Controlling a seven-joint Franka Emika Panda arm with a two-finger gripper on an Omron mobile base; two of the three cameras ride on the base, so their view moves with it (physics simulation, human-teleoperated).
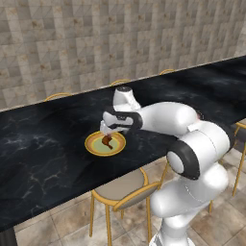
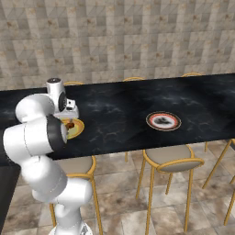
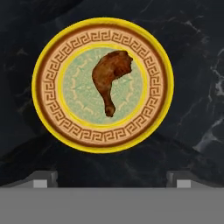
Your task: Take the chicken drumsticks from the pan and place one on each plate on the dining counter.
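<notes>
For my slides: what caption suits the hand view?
Open gripper above a drumstick lying on the yellow-rimmed plate on the black counter.

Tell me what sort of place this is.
Most likely a kitchen's dining bar. A long black marble counter runs before a tiled stone wall, with yellow-framed stools tucked under it. Two plates are laid: a yellow-rimmed plate holding a chicken drumstick, and a red-rimmed plate.

Even, soft rendered light; glossy dining counter (image 1: 48, 144) sheen, perhaps slightly low-resolution.
</notes>
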